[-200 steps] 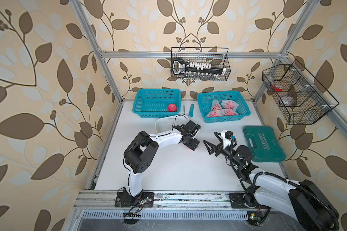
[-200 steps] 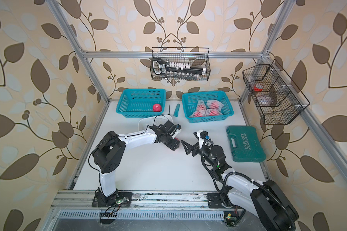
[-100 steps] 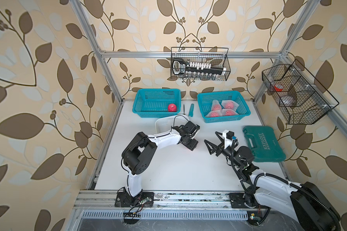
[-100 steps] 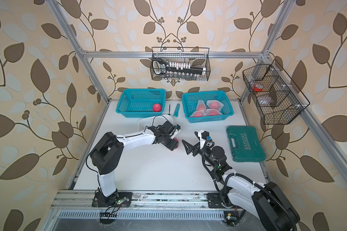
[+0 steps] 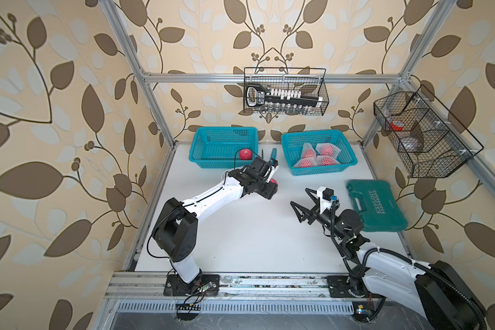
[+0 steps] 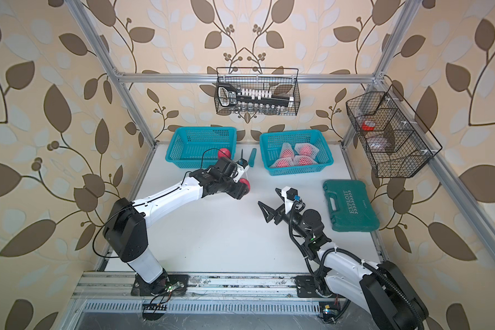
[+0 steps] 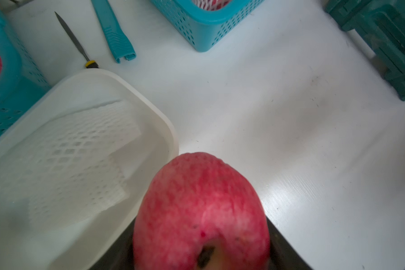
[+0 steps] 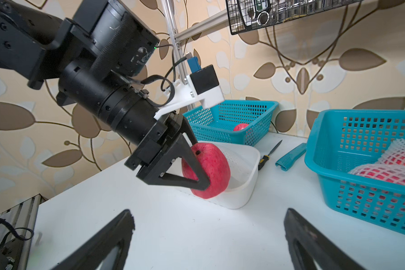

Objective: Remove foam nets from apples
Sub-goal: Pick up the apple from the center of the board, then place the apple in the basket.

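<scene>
Your left arm (image 5: 212, 197) and right arm (image 5: 383, 263): white link shells, black joint housings. Your left tool (image 8: 200, 164) has black triangular open-frame fingers (image 8: 201, 183), screws (image 8: 161, 174) at the base. White camera bracket (image 8: 185, 95), blue plug (image 8: 194, 63), black looped cables (image 8: 168, 86).

Bare bench (image 5: 240, 234) lies open before the right end effector (image 5: 298, 196); baskets (image 5: 320, 170), a tub (image 8: 241, 194) and a case (image 5: 376, 208) crowd its far and right edges.

The apple (image 8: 216, 168) is red-pink, finely mottled. The foam net (image 7: 63, 163) is white, patterned with diamond holes; the tub (image 8: 241, 191) is plain white. The basket (image 5: 209, 164) and the second basket (image 5: 320, 170) are teal, gridded with small holes. The case (image 5: 375, 205) is dark green, the bench (image 5: 255, 243) white, the wallpaper (image 5: 55, 114) beige with brown leaves.
</scene>
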Controlling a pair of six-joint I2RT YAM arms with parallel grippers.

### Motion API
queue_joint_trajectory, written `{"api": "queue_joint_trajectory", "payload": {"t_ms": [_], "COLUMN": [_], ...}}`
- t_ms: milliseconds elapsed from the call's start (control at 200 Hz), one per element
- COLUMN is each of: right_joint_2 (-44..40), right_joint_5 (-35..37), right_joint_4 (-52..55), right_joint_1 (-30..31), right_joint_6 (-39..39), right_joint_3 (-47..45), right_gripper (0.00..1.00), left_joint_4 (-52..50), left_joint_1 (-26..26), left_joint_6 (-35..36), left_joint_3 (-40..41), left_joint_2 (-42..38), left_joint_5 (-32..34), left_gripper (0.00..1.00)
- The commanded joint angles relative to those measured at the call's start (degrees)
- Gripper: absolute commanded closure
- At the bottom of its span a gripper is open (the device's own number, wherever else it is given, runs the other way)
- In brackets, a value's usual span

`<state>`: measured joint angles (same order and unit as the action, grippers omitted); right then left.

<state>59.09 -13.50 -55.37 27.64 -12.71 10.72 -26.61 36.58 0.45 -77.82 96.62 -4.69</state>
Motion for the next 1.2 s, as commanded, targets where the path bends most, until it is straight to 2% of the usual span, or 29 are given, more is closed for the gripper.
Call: {"api": "queue_joint_trajectory", "payload": {"t_ms": [0,85,255,420,500,690,865,1200], "right_joint_2": [-0.06,1.12,2.54,4.0,5.9,8.82,7.05,5.4], "right_joint_5": [-1.19,-0.29,1.63,3.78,3.91,3.18,4.99,5.76], "right_joint_4": [-0.15,5.27,8.03,5.73,4.04,2.42,2.94,4.44], "right_joint_1": [0.31,0.34,0.32,0.4,0.51,1.15,1.1,1.17], "right_joint_6": [1.74,2.42,1.03,0.23,0.4,0.23,1.02,0.27], "right_joint_3": [0.37,4.13,7.66,9.42,10.43,9.46,7.51,8.01], "right_gripper": [0.0,0.0,0.0,0.01,0.0,0.0,0.0,0.0], "left_joint_4": [1.35,1.54,0.58,-0.75,-0.79,-5.39,-8.79,-4.55], "left_joint_1": [-1.86,-5.14,-13.5,-21.5,-23.98,-26.25,-26.29,-26.17], "left_joint_6": [2.22,2.06,3.4,4.17,5.26,6.95,7.76,6.45], "left_joint_3": [-3.81,-6.34,-13.92,-20.59,-23.58,-33.67,-41.56,-44.42], "left_joint_2": [-2.08,-1.55,1.74,8.19,11.86,22.01,29.06,35.33], "left_joint_5": [-1.52,-2.36,-1.89,-4.57,-3.52,-6.13,-6.6,-8.21], "left_gripper": [0.43,0.43,0.42,0.42,0.41,0.41,0.41,0.41]}}
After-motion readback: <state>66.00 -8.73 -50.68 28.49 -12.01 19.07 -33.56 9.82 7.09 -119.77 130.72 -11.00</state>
